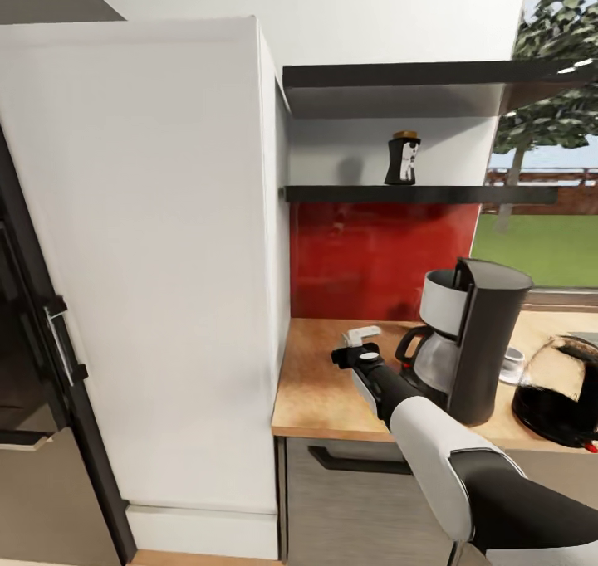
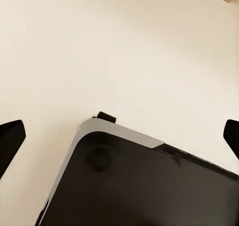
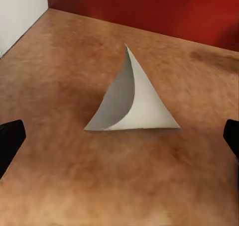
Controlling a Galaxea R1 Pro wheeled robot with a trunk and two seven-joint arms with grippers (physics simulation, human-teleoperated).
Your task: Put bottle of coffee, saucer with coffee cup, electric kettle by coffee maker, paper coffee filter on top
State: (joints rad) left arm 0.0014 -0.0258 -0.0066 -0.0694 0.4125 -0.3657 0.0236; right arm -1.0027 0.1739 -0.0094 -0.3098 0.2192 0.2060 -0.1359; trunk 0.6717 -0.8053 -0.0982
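The white paper coffee filter (image 3: 134, 99) lies on the wooden countertop (image 3: 59, 176), a folded cone between and ahead of my right gripper's (image 3: 119, 141) spread fingertips (image 3: 10, 141). That gripper (image 1: 355, 352) is open and hovers just short of the filter (image 1: 363, 334), left of the grey and black coffee maker (image 1: 477, 334). The dark bottle of coffee (image 1: 403, 159) stands on the lower black shelf (image 1: 415, 193). A dark glass electric kettle (image 1: 561, 387) sits to the right of the coffee maker. A pale cup (image 1: 512, 365) peeks out behind the maker. My left gripper (image 2: 119, 136) is open over pale floor.
A tall white cabinet (image 1: 166, 259) walls the counter's left end, with a black appliance door (image 1: 33, 358) further left. A red backsplash (image 1: 374, 259) closes the back. A drawer handle (image 1: 357, 462) sits under the counter edge. In the left wrist view, a dark grey-rimmed panel (image 2: 134, 186) lies below.
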